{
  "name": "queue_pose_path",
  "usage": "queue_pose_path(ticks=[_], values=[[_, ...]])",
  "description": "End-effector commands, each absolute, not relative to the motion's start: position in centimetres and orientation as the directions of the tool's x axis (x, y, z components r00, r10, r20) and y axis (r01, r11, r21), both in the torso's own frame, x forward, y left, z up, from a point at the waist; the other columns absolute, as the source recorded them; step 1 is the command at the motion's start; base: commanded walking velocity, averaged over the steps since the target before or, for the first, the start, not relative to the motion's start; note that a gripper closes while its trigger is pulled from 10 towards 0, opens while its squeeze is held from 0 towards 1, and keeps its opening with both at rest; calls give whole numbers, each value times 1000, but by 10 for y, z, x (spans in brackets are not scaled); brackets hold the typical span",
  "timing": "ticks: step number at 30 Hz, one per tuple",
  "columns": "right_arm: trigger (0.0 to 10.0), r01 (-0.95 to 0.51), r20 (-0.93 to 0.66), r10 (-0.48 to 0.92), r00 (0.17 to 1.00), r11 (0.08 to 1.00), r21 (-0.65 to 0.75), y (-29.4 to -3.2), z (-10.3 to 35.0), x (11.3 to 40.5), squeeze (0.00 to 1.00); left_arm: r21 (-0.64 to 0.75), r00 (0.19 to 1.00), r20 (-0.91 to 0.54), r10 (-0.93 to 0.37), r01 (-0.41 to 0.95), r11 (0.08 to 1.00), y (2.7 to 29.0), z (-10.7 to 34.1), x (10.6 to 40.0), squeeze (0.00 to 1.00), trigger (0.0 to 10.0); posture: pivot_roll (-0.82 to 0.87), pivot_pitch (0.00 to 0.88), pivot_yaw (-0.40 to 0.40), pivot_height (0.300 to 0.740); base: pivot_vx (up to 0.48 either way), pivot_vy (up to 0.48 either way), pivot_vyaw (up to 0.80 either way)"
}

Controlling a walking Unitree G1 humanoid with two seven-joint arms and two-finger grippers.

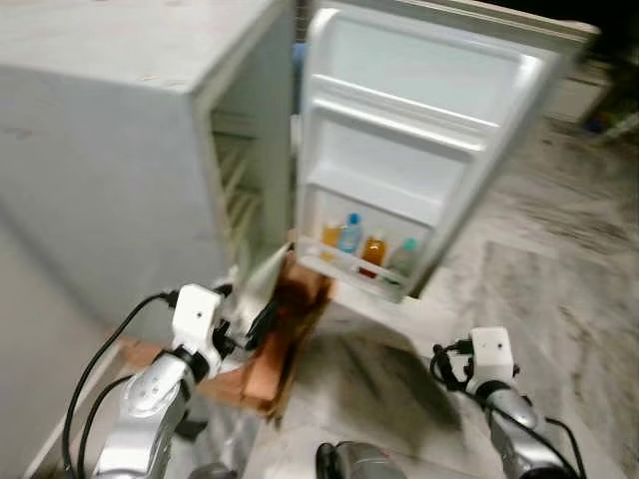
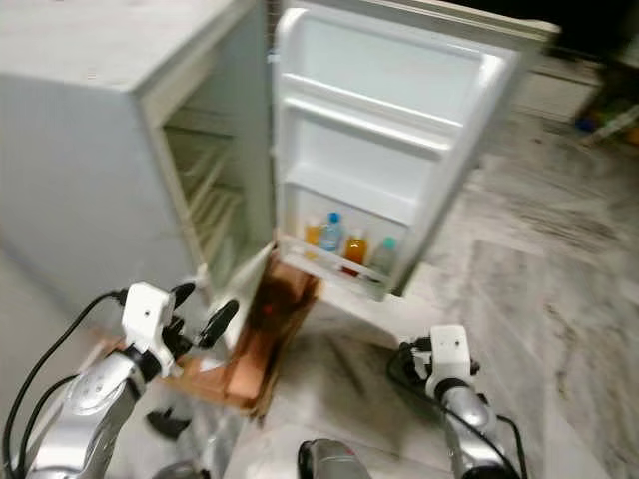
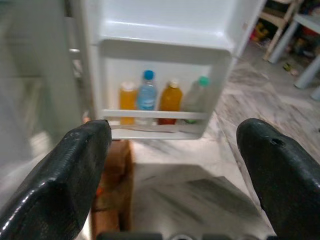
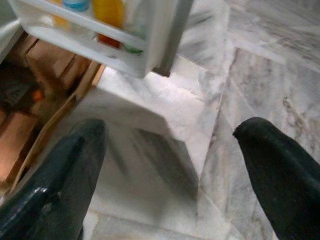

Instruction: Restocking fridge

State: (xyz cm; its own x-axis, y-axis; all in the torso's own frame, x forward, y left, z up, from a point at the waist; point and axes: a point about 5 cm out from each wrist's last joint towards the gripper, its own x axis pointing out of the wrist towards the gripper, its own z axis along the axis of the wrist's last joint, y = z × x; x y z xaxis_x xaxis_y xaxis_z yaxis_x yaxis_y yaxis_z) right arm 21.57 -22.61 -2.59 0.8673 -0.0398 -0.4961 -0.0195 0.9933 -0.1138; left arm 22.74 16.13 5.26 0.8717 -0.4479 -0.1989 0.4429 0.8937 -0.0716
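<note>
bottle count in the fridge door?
4, all standing in a row on the bottom door shelf: orange bottle nearest the hinge, blue-capped water bottle, second orange bottle, then green-capped clear bottle at the outer end. Upper door shelves look bare.

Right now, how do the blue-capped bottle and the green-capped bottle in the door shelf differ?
The blue-capped bottle looks pale blue and stands second in the row, between two orange bottles; the green-capped bottle looks clear to greyish and stands at the end nearest the door's free edge. Both stand upright behind the rail of the lowest door shelf.
</note>
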Motion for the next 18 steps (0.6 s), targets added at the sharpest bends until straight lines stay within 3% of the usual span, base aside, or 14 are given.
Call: queue_pose_path(ticks=[1, 18], values=[[10000, -19, -432, -42, 901, 990, -137, -224, -11, 228, 0, -68, 875, -182, -448, 443, 894, 158, 57, 229, 0, 10000, 46, 55, -84, 740, 315, -360, -475], [10000, 1, -364, -38, 931, 995, -103, -200, 17, 235, 0, -64, 882, -185, -433, 429, 901, 157, 55, 237, 0, 10000, 31, 5, -59, 740, 374, -293, -56]])
